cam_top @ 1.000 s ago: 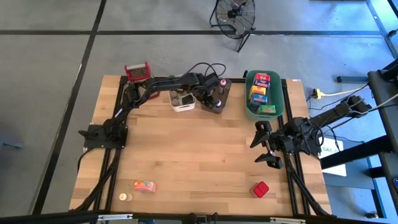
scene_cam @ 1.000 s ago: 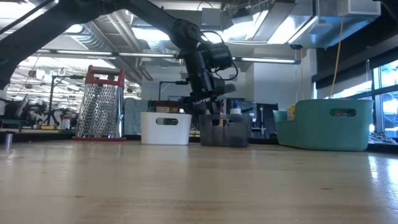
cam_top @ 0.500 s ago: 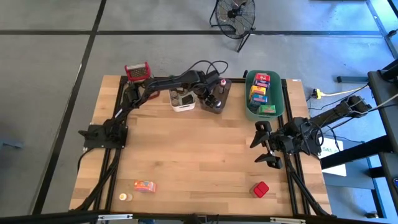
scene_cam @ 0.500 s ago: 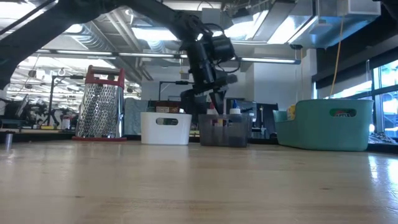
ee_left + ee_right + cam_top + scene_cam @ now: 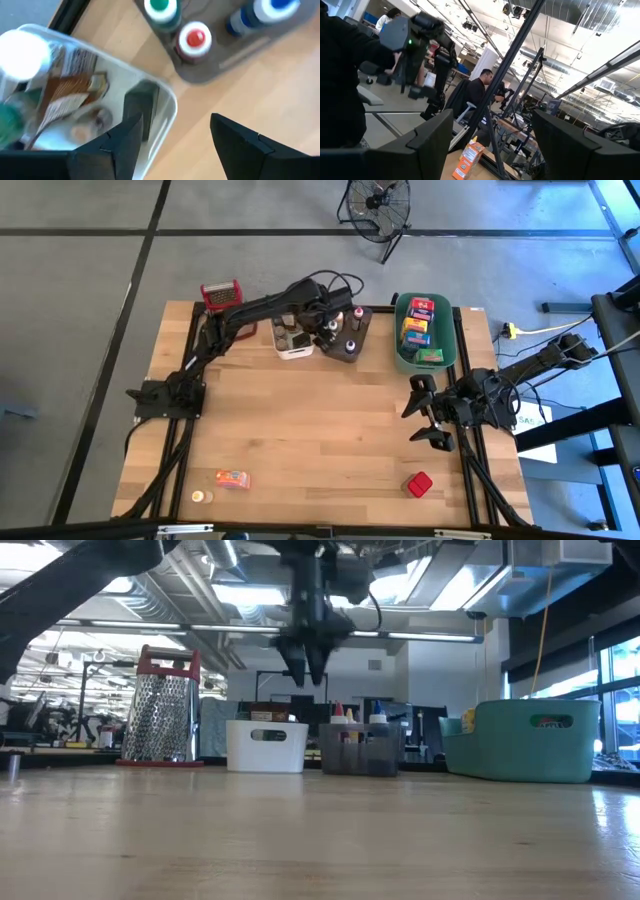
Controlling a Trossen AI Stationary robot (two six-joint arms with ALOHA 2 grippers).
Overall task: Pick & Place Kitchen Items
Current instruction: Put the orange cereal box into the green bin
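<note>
Left gripper [image 5: 172,145] open, empty above white tub [image 5: 165,100].

The wooden bench [image 5: 320,430] fills the middle of the frame. In its upper part stand a red-topped grater [image 5: 221,294], a white tub [image 5: 293,340], a dark tray of small bottles [image 5: 345,340] and a green tub of food boxes [image 5: 427,330]. The left end effector [image 5: 322,315] hangs over the gap between white tub and dark tray, fingers apart. The right end effector [image 5: 422,412] waits open at the right edge. Lower left lie an orange box [image 5: 232,478] and a small jar [image 5: 202,496]; lower right, a red box [image 5: 417,483]
</note>
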